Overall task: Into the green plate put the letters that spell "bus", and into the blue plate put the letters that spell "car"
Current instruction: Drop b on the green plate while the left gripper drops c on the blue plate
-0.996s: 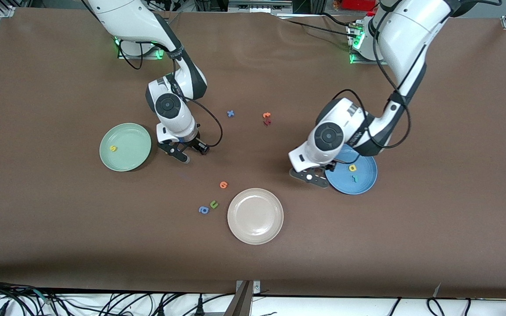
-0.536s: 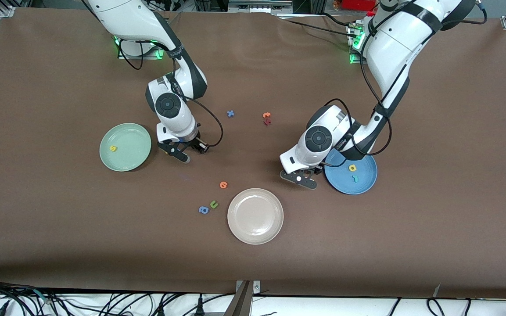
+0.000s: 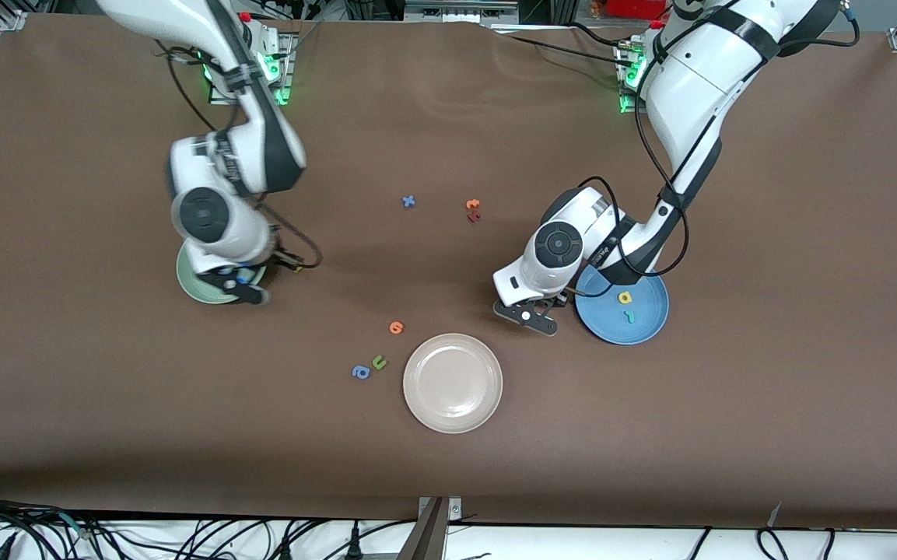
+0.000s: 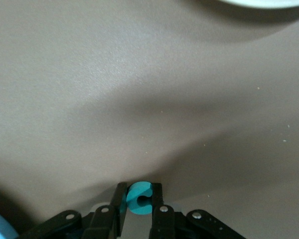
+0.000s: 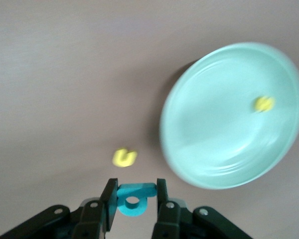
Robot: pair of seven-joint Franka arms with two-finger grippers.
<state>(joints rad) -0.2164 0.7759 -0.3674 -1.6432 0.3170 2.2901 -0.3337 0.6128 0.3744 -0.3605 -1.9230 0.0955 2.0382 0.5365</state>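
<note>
Right tool (image 5: 133, 199) clamped on teal "b" (image 5: 133, 200), over table at green plate (image 5: 214, 139) edge; yellow "s" (image 5: 263, 103) in plate, yellow "u" (image 5: 124, 157) on table beside it.
Left tool (image 4: 138, 201) pinching teal "c" (image 4: 139, 197), low at table beside blue plate (image 3: 650, 323), which holds yellow "a" (image 3: 625, 296) and teal "r" (image 3: 630, 315).
Risks: tiny foam slips from thin pinch; early release drops "b" outside rim; "c" drags on table.
No brands or labels readable.
</note>
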